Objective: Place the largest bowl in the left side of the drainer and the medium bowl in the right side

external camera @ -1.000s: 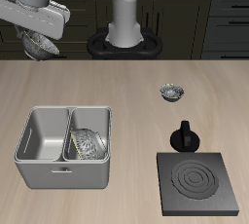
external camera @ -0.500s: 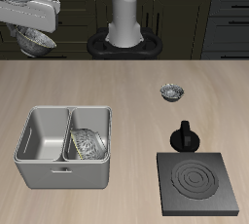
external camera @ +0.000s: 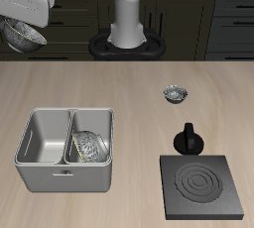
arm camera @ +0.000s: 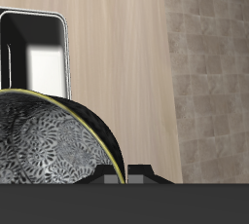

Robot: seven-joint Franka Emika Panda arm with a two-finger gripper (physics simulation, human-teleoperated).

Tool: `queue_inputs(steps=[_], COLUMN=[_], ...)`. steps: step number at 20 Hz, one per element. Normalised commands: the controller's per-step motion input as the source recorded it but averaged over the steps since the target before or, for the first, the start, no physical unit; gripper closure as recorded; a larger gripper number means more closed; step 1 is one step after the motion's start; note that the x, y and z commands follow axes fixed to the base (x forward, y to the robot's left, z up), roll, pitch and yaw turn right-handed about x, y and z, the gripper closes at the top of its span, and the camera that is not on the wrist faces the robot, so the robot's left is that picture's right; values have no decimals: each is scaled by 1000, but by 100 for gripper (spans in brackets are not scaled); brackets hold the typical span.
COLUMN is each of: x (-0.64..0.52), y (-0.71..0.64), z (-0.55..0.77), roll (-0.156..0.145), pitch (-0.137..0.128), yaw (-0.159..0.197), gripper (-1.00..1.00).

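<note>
Bowls: three in all, shiny, faceted, silver-grey.
Medium bowl (external camera: pixel 88 146): lies tilted in one compartment of the drainer, the one nearer the stove plate.
Largest bowl (external camera: pixel 24 36): held in the air under the gripper, high above the table, out past the drainer's far corner and well apart from it; in the wrist view its dark mottled inside (arm camera: pixel 44 142) fills the near field, rim thin and yellowish.
Smallest bowl (external camera: pixel 176 94): stands alone on the table, farther back than the stove plate.
Gripper (external camera: pixel 22 24): one, at the edge of the exterior view, tipped; fingers clamped on the largest bowl's rim, though the fingertips themselves are hard to make out.
Drainer (external camera: pixel 40 172): one grey tub with two compartments, near the table's front edge; the compartment away from the stove plate holds nothing; seen from the wrist view as a rounded rim (arm camera: pixel 64 48) beyond the held bowl.
Stove plate (external camera: pixel 201 186): one black square with ring marks, near the front edge, well apart from the drainer.
Black knob (external camera: pixel 188 138): one small upright piece, just behind the stove plate.
Table (external camera: pixel 127 83): pale wood.
</note>
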Motion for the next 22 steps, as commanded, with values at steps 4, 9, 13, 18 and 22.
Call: queue_inputs(steps=[4, 9, 13, 18, 22], x=[309, 156, 194, 158, 221], y=[74, 64, 278, 122, 205], z=[-3, 14, -85, -88, -264], roll=[-104, -69, 7, -29, -15], pitch=[-36, -11, 9, 4, 2], yaw=[-29, -39, 23, 3, -15], gripper=[100, 100, 100, 100, 100])
